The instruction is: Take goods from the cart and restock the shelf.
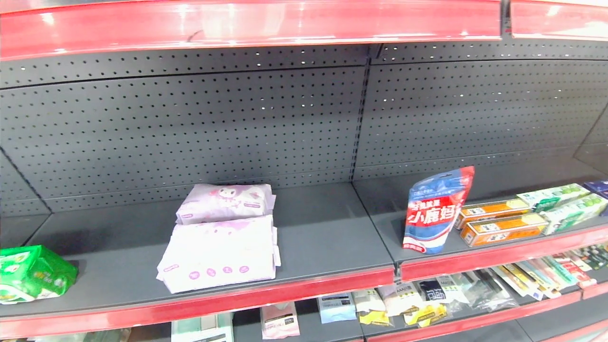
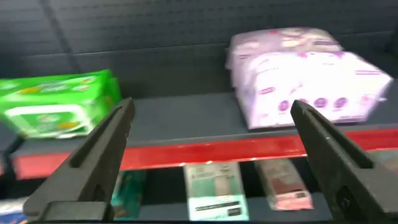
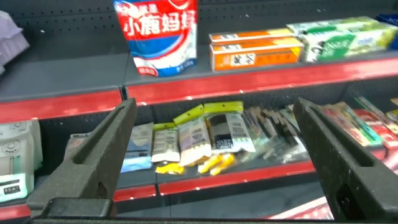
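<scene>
Both my pincers are wide open and hold nothing. The left pincer [image 2: 211,104] sits just in front of the shelf [image 2: 180,118]. It faces the bare gap between the green pack [image 2: 59,102] and the purple packs [image 2: 305,81]. The right pincer [image 3: 214,102] sits in front of the next part of the shelf and lower down. The blue and red bag [image 3: 158,34] and the orange boxes [image 3: 255,50] are up ahead of it. The small hanging packets [image 3: 199,140] are straight ahead of it.

Here is what I worry about. The bag stands up on its own, close to the red front edge. I think one little bump from the right pincer could tip it off. The packets look loose and messy, so a finger could catch one and drag it out. The front purple pack lies near the edge too. If my left pincer goes in crooked, it could push that pack over.

The head view helps me here. It shows the purple packs lying flat, one behind the other. In the left wrist view they look like one lump. The right wrist view shows the packets on the lower shelf much better, and the head view only catches them at its edge.
</scene>
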### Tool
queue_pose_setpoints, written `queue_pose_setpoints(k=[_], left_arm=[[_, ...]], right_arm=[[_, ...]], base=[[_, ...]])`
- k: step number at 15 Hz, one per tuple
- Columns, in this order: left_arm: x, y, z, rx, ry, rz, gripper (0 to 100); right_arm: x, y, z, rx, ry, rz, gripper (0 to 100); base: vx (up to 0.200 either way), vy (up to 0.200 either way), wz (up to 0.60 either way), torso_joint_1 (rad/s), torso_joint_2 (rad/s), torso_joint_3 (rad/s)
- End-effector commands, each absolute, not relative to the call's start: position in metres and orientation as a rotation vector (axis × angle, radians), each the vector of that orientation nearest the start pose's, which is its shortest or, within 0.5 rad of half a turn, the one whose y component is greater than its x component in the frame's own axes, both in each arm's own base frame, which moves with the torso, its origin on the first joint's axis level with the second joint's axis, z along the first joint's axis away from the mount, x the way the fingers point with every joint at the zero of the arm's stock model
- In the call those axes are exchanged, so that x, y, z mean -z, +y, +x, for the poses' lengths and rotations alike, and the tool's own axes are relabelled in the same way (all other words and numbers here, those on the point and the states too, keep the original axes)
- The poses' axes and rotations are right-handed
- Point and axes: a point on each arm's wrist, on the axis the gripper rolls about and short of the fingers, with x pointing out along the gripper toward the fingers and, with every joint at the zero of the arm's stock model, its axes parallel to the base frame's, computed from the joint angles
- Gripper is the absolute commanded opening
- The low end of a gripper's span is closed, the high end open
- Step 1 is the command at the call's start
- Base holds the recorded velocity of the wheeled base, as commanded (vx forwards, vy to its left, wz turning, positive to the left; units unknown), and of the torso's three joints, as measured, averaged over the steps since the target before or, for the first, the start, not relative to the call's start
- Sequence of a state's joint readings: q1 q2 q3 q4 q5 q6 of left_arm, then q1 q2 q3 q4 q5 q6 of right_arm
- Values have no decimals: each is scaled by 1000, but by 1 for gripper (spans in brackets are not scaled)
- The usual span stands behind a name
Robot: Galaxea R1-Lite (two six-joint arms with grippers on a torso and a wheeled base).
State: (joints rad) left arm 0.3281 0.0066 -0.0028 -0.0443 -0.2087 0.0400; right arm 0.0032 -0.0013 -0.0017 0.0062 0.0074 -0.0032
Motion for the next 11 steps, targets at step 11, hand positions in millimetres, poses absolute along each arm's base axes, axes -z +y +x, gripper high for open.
queue_pose_setpoints(k=[11], left_arm=[[-80, -12, -21, -116, -42, 48, 100]], right_arm=[[-75, 0, -23, -12, 5, -6, 100]], base=[[0, 0, 273, 1, 1, 1]])
